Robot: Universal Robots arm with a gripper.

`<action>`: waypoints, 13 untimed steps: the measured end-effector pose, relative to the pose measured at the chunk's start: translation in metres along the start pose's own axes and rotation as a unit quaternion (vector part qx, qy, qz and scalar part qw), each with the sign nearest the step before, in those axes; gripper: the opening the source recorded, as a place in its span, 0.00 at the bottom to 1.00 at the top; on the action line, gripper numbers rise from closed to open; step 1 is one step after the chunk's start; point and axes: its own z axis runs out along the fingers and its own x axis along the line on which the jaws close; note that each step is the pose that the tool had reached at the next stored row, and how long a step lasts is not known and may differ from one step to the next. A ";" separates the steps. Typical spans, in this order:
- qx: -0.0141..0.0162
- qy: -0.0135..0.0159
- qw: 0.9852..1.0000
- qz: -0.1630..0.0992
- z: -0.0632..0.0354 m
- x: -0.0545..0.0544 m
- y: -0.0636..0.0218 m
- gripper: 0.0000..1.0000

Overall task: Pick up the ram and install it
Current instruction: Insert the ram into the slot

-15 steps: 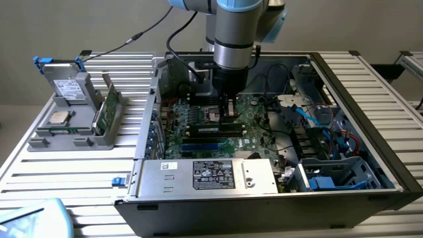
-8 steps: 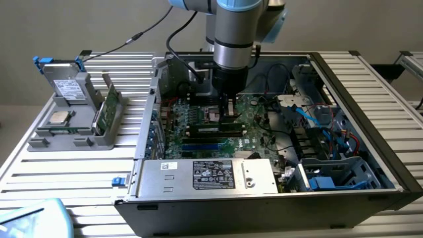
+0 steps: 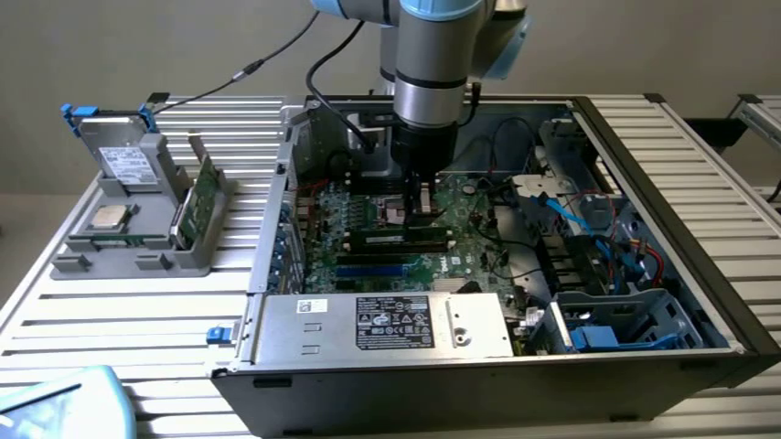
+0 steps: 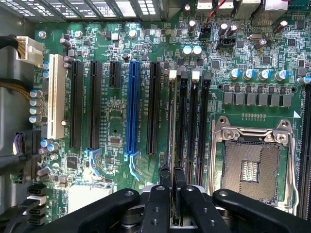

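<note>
The gripper (image 4: 171, 175) is down inside the open computer case (image 3: 683, 174), just over the motherboard (image 4: 114, 124). Its two black fingers (image 4: 164, 187) stand very near to each other with only a thin gap between them. In this gap sits the ram (image 4: 170, 126), held from both flat sides.

I see the ram only by its thin upper edge, as a narrow grey-green line. It stands on edge. Its long axis runs straight away from the fingers, along the outermost of the memory slots (image 4: 194, 126). This is the slot nearest to the black expansion slot (image 4: 153, 107) and farthest from the processor socket (image 4: 252, 165). One end reaches almost to the white latch (image 4: 172, 74); the other end is hidden between the fingers. The ram lies parallel to the dark slots beside it and to the blue expansion slot (image 4: 132, 111). Whether it is already seated in its slot or only just above it, I cannot tell.

In the exterior view the arm (image 3: 427, 73) comes down from above to the middle of the board. The grey power supply box (image 3: 379, 325) is at the near side of the case. Outside the case, on the exterior view's left, a grey holder (image 3: 123, 261) stands on the slatted table (image 3: 146, 311), well apart from the gripper. It carries a wider green card (image 3: 196, 197) standing upright and a square silver processor chip (image 3: 110, 217).
</note>
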 end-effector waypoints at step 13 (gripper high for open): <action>0.000 0.000 1.000 0.000 0.0005 0.002 0.0000 0.14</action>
